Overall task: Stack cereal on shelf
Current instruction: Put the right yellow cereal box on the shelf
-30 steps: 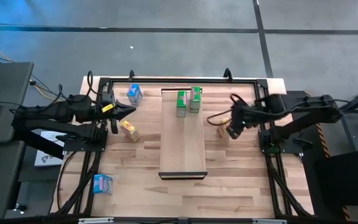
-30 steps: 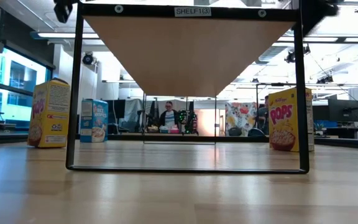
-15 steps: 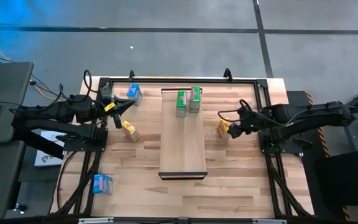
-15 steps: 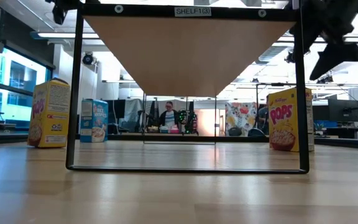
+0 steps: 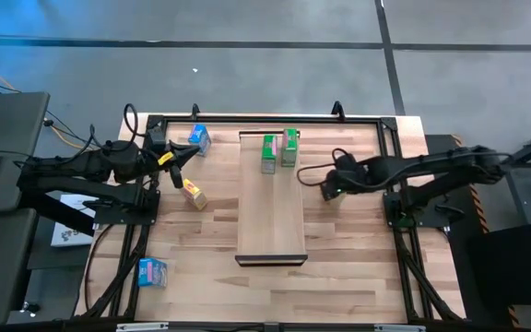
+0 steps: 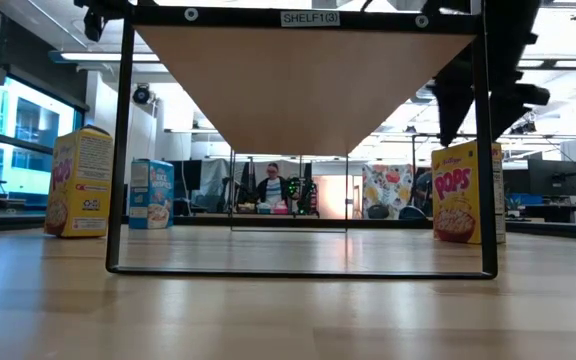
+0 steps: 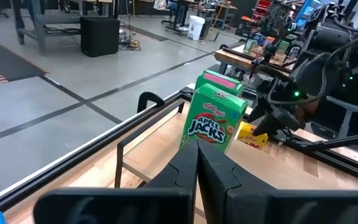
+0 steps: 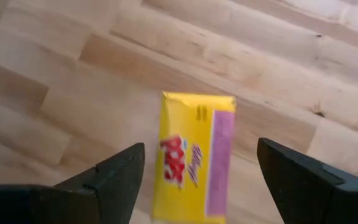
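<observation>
A yellow Pops cereal box [image 8: 194,155] stands upright on the table, right of the shelf [image 5: 271,198]. My right gripper [image 8: 197,180] hangs just above it, open, one finger on each side and apart from it; the low view shows the gripper [image 6: 480,100] over the box [image 6: 465,192]. Two green boxes [image 5: 269,153] [image 5: 289,148] stand on the shelf's far end. My left gripper [image 5: 181,157] hovers shut at the far left, holding nothing. Near it are a blue box [image 5: 199,138] and another yellow box [image 5: 192,193].
Another blue box [image 5: 152,273] lies near the table's near left corner. A black frame [image 6: 120,150] carries the shelf above the tabletop and stands close to the Pops box. The near half of the shelf is bare wood. A person stands in the room far behind.
My right gripper has come down from above and shifted toward the shelf, ending over the yellow Pops box, which has stayed in place. My left gripper's tip has swung slightly toward the far edge.
</observation>
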Robot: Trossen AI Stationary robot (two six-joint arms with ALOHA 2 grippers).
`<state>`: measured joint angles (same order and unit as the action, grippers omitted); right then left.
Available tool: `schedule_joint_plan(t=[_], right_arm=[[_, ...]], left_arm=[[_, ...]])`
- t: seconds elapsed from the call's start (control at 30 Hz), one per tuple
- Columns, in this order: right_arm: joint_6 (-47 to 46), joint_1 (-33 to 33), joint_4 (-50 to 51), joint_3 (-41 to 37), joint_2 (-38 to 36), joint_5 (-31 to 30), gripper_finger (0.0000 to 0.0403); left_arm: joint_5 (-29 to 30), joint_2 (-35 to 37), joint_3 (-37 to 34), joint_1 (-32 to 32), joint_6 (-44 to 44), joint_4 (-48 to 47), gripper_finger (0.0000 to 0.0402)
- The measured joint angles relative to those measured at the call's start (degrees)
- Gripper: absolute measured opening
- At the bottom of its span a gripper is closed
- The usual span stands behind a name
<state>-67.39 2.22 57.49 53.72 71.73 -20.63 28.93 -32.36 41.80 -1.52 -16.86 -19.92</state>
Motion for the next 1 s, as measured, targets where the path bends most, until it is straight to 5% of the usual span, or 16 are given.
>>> schedule_joint_plan(t=[0.53, 1.0], right_arm=[[-7.8, 0.0, 0.4, 1.0, 10.6, 1.4, 0.0288], [-5.8, 0.1, 2.3, 2.5, 9.3, 3.5, 0.0100]], left_arm=[[0.0, 0.0, 0.0, 0.0, 2.4, 0.0, 0.0001], [0.0, 0.0, 0.0, 0.0, 4.5, 0.0, 0.0001]])
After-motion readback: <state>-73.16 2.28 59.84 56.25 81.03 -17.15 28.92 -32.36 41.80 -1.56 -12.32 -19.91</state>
